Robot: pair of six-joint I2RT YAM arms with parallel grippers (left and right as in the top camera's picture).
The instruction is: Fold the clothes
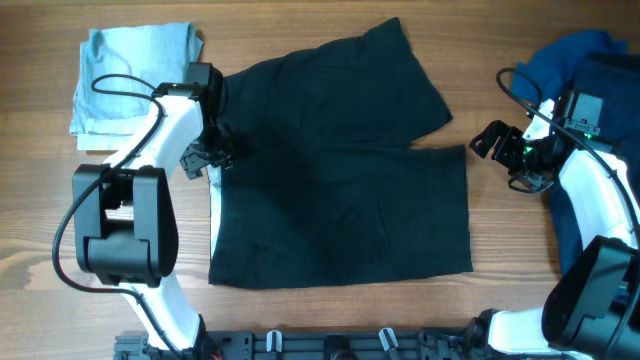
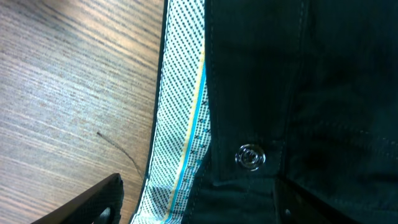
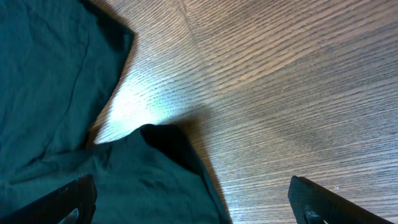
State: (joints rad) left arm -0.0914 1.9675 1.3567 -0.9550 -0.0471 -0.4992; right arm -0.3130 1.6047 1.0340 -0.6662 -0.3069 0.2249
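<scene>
Centrally, black shorts [image 1: 340, 190] were laid flat, waistband [image 2: 180, 112] at frame left under the left gripper [image 1: 205, 158], jaws parted; right gripper [image 1: 495, 140], likewise spread and empty, was recorded beside the leg hems.

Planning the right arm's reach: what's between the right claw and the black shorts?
Only a strip of bare table, seen overhead, separates the right claw from the black shorts.
</scene>
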